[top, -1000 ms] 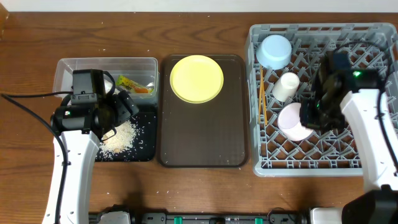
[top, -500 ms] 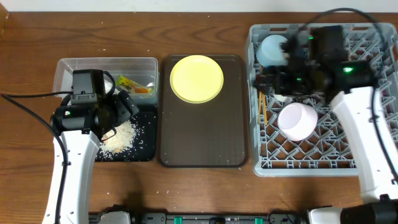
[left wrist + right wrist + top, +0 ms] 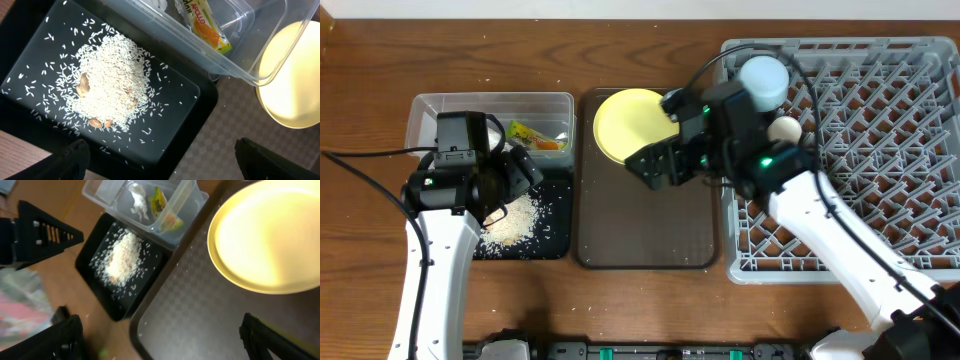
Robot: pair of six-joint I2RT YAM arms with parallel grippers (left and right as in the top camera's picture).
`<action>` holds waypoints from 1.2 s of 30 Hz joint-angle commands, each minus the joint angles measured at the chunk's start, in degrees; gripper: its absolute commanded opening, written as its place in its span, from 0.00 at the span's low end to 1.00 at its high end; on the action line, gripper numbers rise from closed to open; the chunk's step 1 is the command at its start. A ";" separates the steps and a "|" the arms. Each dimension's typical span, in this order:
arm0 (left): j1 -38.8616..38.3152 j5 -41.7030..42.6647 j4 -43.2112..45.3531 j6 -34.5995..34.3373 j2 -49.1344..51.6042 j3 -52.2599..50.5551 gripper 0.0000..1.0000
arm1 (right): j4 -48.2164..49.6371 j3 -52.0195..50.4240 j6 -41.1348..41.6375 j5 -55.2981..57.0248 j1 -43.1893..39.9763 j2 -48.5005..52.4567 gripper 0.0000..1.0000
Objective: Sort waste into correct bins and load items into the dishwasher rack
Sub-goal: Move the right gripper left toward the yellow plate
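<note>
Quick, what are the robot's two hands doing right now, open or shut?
Left gripper: open, holding nothing.
Right gripper: open, holding nothing.

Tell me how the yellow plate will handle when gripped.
The yellow plate looks rigid, so it probably won't flex. Lying flat on the brown tray, it's unlikely to roll or tip. Its smooth, shallow rim may slip from a pinch.

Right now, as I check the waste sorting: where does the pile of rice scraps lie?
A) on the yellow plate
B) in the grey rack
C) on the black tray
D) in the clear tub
C: the rice lies heaped on the black tray, while the clear tub beside it holds the snack wrapper.
</note>
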 commanded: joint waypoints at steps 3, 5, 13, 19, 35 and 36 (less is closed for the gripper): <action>0.22 -0.28 -0.15 0.31 0.11 0.83 0.96 | 1.92 -1.38 2.10 15.82 5.03 -0.02 0.99; 0.22 -0.28 -0.15 0.31 0.11 0.83 0.96 | 1.11 -1.55 4.55 23.65 6.56 0.00 0.99; 0.22 -0.28 -0.15 0.31 0.11 0.83 0.96 | -3.19 -1.53 9.27 40.48 8.87 0.00 0.81; 0.22 -0.28 -0.15 0.31 0.11 0.83 0.96 | -8.00 1.44 4.94 35.91 4.74 0.00 0.71; 0.22 -0.28 -0.15 0.31 0.11 0.83 0.96 | -18.23 24.61 2.34 34.29 -3.43 8.04 0.62; 0.22 -0.28 -0.15 0.31 0.11 0.83 0.96 | -18.18 25.00 1.29 34.32 -3.43 9.68 0.62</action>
